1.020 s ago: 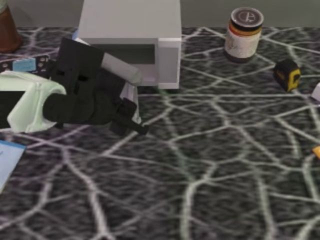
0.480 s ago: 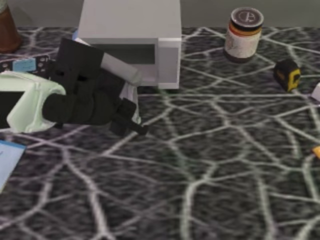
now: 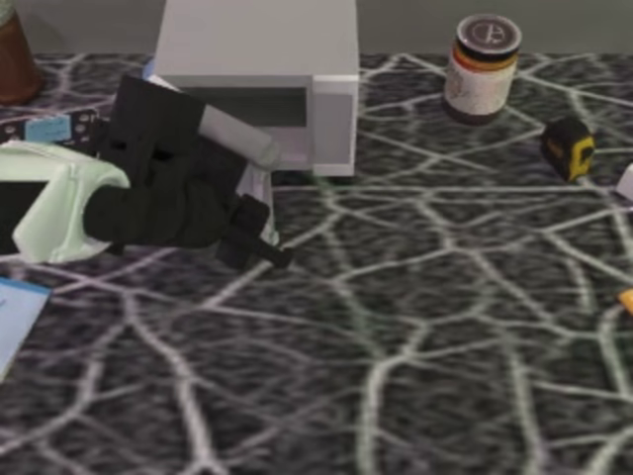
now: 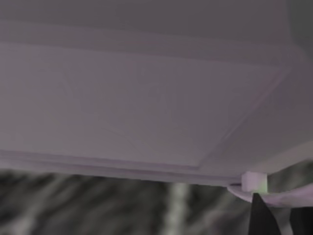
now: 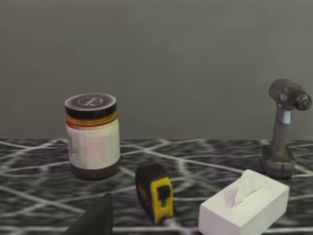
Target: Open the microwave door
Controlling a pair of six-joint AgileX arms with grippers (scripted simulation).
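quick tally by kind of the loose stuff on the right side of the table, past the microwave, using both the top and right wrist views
Jars: 1, the jar
Tape measures: 1, the yellow-and-black tape measure
Tissue boxes: 1, the white tissue box
Power drills: 1, the drill
Total: 4
An orange sliver at the top view's right edge is too cut off to identify, so it is not counted.

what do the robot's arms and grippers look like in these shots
Only the left arm shows in the top view: chunky matte black segments with boxy housings, joined to a pale mint green shell at the picture's left edge. Its left gripper ends in narrow black fingers, which taper to a point in the left wrist view. Of the right gripper, only a dark grey pointed fingertip shows. No cables or markings are visible.
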